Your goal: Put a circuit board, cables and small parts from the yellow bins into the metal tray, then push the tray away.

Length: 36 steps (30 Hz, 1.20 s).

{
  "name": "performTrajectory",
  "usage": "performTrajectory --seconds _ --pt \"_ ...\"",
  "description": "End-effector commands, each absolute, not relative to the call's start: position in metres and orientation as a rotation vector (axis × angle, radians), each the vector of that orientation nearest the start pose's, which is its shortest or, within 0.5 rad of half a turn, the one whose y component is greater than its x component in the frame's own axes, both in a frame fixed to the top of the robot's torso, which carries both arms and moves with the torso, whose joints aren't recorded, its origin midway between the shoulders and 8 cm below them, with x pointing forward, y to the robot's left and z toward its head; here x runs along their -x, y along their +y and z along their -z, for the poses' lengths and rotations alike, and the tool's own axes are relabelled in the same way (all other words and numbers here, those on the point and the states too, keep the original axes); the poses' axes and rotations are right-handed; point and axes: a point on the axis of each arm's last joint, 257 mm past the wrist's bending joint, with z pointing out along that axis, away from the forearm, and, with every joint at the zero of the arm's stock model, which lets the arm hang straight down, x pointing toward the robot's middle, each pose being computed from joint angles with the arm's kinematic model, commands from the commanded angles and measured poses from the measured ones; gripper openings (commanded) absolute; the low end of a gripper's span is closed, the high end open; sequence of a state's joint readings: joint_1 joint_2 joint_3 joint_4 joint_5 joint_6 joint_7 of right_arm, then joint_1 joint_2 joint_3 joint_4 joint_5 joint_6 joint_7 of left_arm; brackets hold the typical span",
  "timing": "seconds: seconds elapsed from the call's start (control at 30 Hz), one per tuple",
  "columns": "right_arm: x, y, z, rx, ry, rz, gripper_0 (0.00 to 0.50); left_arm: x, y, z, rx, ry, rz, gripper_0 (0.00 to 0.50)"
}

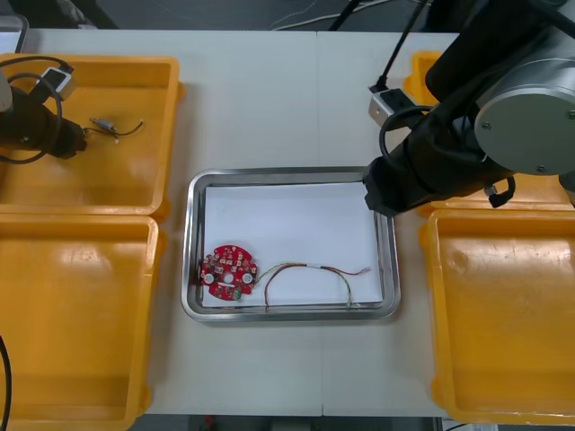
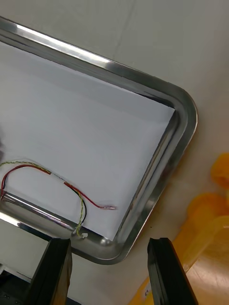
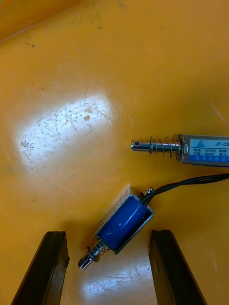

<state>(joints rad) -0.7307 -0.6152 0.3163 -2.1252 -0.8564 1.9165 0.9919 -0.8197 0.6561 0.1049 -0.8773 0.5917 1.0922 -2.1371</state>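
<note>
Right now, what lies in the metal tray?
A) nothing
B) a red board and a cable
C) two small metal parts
B: the red circuit board and red and yellow cable lie in the metal tray; the small metal parts are in a yellow bin under the open left gripper; the open right gripper hangs over its corner.

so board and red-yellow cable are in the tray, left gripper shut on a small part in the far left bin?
Not shut: the left wrist view shows the left gripper open, fingers apart either side of the blue small metal part on the yellow bin floor. Circuit board and cable are in the metal tray.
</note>
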Motion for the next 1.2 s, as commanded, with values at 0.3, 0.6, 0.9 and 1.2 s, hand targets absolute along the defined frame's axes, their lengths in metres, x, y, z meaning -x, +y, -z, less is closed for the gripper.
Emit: performTrajectory --seconds 0.3,0.6,0.9,1.2 --pt "-0.429 -0.206 0.103 0.057 2.562 -0.173 0.463 -0.65 0.406 0.169 -0.516 2.314 -0.226 0.184" --pt "-0.433 -0.261 0.095 -0.132 2.526 -0.132 0.463 -0.646 0.405 0.179 -0.52 2.324 -0.204 0.0" --pt "-0.439 -0.31 0.091 -0.279 2.523 -0.114 0.463 -0.628 0.407 0.197 -0.54 2.352 -0.178 0.0" --pt "-0.444 -0.339 0.088 -0.321 2.517 -0.048 0.461 -0.596 0.404 0.208 -0.589 2.372 -0.164 0.0"
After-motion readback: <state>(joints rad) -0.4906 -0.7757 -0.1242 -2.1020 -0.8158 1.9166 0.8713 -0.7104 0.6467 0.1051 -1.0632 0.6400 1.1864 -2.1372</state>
